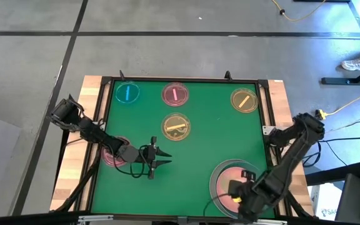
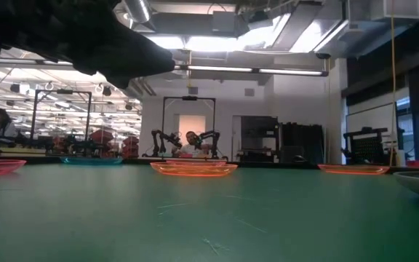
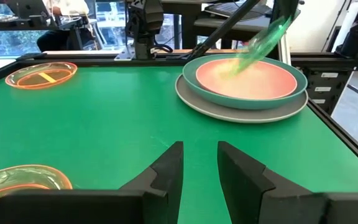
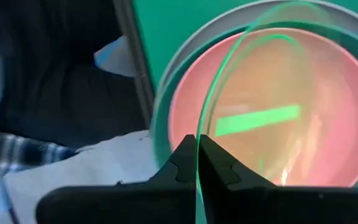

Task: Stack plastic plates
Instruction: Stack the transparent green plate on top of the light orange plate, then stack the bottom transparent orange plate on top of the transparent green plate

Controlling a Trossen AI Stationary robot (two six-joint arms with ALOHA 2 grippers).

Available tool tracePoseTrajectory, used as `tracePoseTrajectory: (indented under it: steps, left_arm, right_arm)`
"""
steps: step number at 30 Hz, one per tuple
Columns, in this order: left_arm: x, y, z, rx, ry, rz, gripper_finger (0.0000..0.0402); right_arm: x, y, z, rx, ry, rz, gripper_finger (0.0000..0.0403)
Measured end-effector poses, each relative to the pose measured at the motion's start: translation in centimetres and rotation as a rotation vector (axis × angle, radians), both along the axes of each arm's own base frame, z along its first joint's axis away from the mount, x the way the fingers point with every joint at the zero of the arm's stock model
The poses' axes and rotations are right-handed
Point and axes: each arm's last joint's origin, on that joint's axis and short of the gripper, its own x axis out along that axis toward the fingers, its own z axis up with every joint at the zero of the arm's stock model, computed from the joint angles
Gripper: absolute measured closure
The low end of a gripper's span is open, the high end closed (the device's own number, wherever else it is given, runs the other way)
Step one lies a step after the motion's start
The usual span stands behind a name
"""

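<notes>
The stack of large plates [image 1: 220, 172] sits near the table's near right corner: grey-white underneath, teal in the middle, pink [image 3: 247, 78] on top. My right gripper [image 4: 197, 146] hovers over it, shut on a small green translucent plate [image 4: 260, 118] marked with a bar. That green plate [image 3: 263, 40] stands tilted above the pink one. My left gripper [image 3: 201, 165] is open and empty over the green mat left of centre [image 1: 164, 156]. A small pink plate [image 1: 112, 155] lies partly hidden under the left arm. My right gripper pinches the green plate's rim [image 4: 199, 127] between its two fingers, edge-on. The plate is lifted clear and slopes steeply over the pink large plate [image 4: 328, 149]. Only the rim reaches between the fingertips.
Small plates lie flat on the mat: blue [image 1: 127, 93] and pink [image 1: 174, 94] along the far edge, amber [image 1: 244, 100] at the far right, and yellow-amber [image 1: 175, 126] in the middle. A raised frame [image 1: 264, 125] borders the mat. People sit in the room beyond.
</notes>
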Motion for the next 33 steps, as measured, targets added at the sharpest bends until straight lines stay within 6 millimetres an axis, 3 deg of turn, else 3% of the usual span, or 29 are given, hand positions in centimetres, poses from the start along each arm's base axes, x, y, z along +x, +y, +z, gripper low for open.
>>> tracePoseTrajectory:
  steps: [8, 16, 19, 22, 27, 30, 33]
  left_arm:
    - [0.1, 0.2, 0.0, -0.003, -0.002, 0.009, 0.031]
    - [0.1, 0.2, 0.0, -0.008, -0.001, 0.001, 0.031]
    - [0.1, 0.2, 0.0, -0.008, -0.001, 0.0, 0.031]
    - [0.1, 0.2, 0.0, -0.008, 0.0, 0.0, 0.031]
    - [0.1, 0.2, -0.2, 0.001, 0.018, 0.0, 0.031]
    - [0.0, 0.2, -0.3, 0.005, 0.027, 0.0, 0.031]
    - [0.0, 0.2, -0.3, 0.006, 0.028, 0.001, 0.031]
  right_arm:
    - [1.2, -0.9, -3.0, 0.058, 0.063, -0.037, 0.0379]
    - [1.9, -1.6, -3.2, 0.081, 0.088, -0.033, 0.03]
    - [3.0, -2.4, -3.1, 0.057, 0.014, 0.028, 0.0284]
    - [4.5, -3.8, -3.1, -0.096, -0.146, 0.105, 0.028]
    - [6.4, -6.3, -2.7, -0.514, -0.373, 0.115, 0.0279]
    - [7.4, -7.7, -2.6, -0.683, -0.423, 0.121, 0.0279]
    - [8.5, -9.0, -3.5, -0.747, -0.436, 0.152, 0.0282]
